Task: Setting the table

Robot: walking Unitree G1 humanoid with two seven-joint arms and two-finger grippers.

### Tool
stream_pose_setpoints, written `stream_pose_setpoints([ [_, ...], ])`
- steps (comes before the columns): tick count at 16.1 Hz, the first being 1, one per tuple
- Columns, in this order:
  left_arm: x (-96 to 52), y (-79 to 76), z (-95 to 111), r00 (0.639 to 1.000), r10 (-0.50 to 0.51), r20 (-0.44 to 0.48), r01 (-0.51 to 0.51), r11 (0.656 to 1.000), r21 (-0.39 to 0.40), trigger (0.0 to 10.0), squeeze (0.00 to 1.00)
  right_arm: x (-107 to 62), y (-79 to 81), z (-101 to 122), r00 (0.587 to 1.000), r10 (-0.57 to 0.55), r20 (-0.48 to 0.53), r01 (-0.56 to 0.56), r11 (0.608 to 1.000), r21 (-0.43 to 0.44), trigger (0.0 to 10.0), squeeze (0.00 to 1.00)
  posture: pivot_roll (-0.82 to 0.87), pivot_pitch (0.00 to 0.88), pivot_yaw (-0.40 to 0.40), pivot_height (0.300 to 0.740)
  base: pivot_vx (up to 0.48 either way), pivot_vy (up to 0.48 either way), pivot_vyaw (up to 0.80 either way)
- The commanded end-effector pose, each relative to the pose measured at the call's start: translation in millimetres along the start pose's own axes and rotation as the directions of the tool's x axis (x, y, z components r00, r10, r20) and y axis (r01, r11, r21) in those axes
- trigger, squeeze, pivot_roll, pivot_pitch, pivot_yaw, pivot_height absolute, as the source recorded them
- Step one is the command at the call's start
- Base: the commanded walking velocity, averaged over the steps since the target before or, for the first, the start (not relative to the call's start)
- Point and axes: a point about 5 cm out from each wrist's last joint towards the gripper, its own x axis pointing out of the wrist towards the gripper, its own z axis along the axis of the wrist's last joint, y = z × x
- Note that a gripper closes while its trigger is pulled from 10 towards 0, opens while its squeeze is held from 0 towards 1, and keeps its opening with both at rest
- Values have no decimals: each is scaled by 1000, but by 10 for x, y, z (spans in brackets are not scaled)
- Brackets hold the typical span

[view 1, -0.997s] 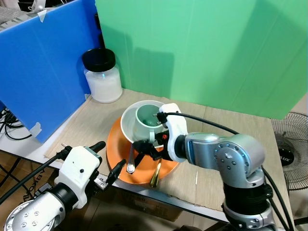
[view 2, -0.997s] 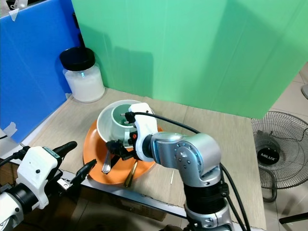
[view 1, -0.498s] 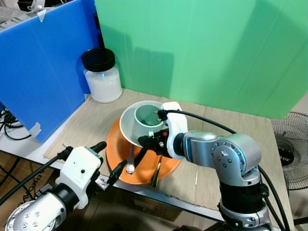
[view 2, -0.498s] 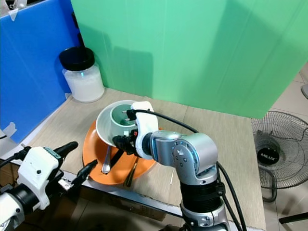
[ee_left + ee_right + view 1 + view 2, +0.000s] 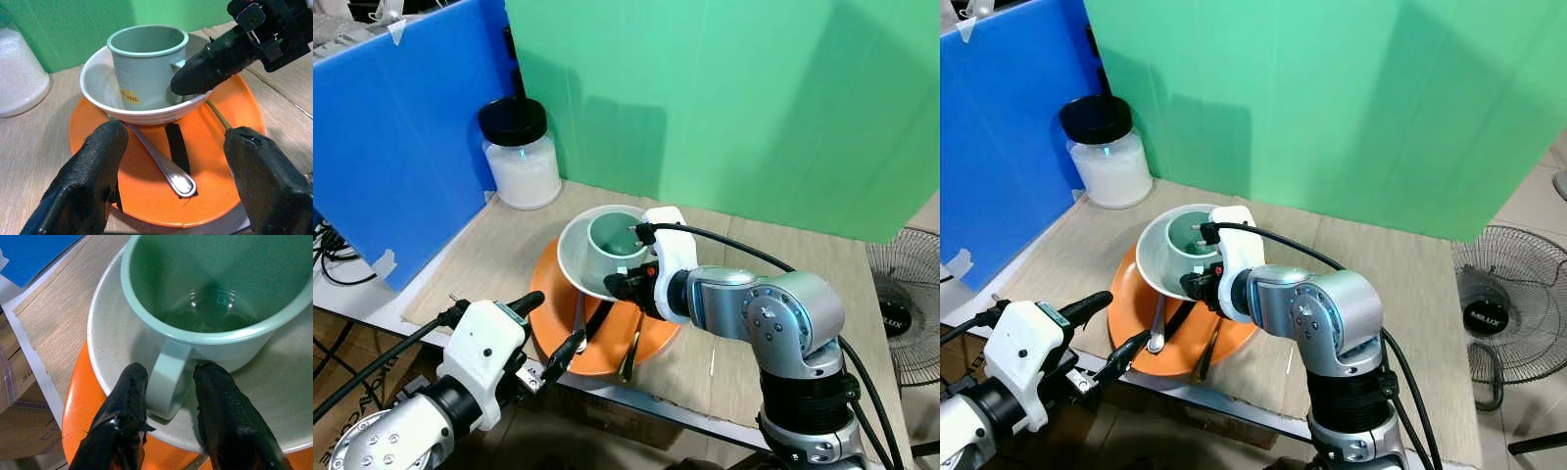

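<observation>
right fingers (image 5: 129, 401) straddle mug (image 5: 210, 289) handle (gap remains) | left fingers (image 5: 98, 166) spread wide, empty, near plate (image 5: 146, 196)

Your white bowl (image 5: 576, 257) hides both utensil tops; at 3 o'clock, the fan (image 5: 903, 311) is cut off.

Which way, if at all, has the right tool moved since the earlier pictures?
Hardly at all. The right tool has stayed at the white bowl, its fingers now astride the green mug handle.
</observation>
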Motion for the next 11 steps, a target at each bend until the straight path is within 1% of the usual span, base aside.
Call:
stream_pose_setpoints([
  [1,-6,-2,35,1000,-5,11,5,1000,9,10000,0,17,-14,5,1000,-17,-9,17,1000,-6,0,0,22,52,-5,740,0,0,0],
  [4,-3,4,37,1000,-2,9,2,1000,10,10000,0,20,-12,19,1000,-16,2,16,1000,-12,0,0,23,51,-5,740,0,0,0],
  [6,-4,13,36,1000,3,7,-3,1000,13,10000,0,-3,8,64,999,0,46,2,999,-38,0,0,24,49,-3,740,0,0,0],
  [10,-3,44,42,1000,15,10,-15,1000,24,10000,0,-120,-7,191,981,48,188,-34,996,-77,0,0,22,43,1,740,0,0,0],
  [11,2,61,57,1000,22,17,-22,999,32,10000,0,-201,-19,250,963,68,261,-37,992,-123,0,0,25,39,2,740,0,0,0],
])
